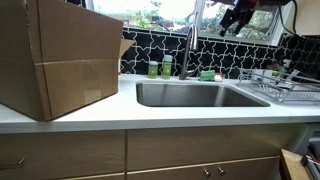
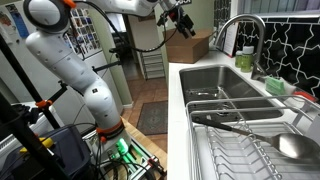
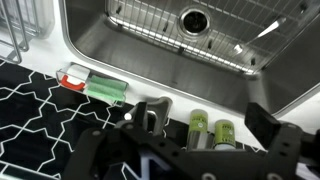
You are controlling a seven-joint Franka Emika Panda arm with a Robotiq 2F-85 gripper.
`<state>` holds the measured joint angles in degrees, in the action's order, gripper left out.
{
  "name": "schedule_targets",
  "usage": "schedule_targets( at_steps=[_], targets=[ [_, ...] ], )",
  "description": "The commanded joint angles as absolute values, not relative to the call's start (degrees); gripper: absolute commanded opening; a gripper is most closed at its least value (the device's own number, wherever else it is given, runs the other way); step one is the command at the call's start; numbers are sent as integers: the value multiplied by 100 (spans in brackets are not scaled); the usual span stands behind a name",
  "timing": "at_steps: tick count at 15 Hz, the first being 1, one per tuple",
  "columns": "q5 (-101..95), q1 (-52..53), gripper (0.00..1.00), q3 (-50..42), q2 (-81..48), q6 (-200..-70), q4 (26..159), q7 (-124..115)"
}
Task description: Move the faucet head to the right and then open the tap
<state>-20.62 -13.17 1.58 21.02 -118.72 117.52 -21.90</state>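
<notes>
The tap, a tall silver gooseneck faucet point(image 1: 191, 50), stands behind the steel sink point(image 1: 200, 95). It also shows in an exterior view point(image 2: 258, 40), where its faucet head point(image 2: 219, 45) curves down over the basin. In the wrist view I see the faucet from above point(image 3: 150, 112). My gripper point(image 1: 236, 18) hangs high above the counter, up and to the side of the faucet and apart from it. It also shows in an exterior view point(image 2: 183, 20). In the wrist view its jaws point(image 3: 198, 116) are open and empty.
Two small green bottles point(image 1: 160, 68) point(image 3: 212, 128) stand next to the faucet base, and a green sponge point(image 1: 207, 74) point(image 3: 95, 86) lies on its other side. A wire dish rack point(image 1: 282, 88) point(image 2: 250, 140) sits beside the sink. A large cardboard box point(image 1: 60, 55) stands on the counter.
</notes>
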Motion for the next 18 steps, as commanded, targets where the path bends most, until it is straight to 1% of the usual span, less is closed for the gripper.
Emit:
schedule_targets(
  at_steps=[1, 5, 6, 7, 12, 18],
  targets=[
    [-2686, -1401, 100, 336, 891, -12545, 10874, -3459],
    [-2908, -1149, 100, 90, 90, -12839, 10202, -4013],
    [-2531, -1074, 100, -17, 59, -12911, 10152, -3698],
    [-2731, -1022, 100, -27, 295, -12831, 10441, -3769],
    [-2658, -940, 100, -133, 75, -12871, 10164, -3757],
    [-2964, -902, 100, -377, -240, -13356, 9992, -4544]
  ],
)
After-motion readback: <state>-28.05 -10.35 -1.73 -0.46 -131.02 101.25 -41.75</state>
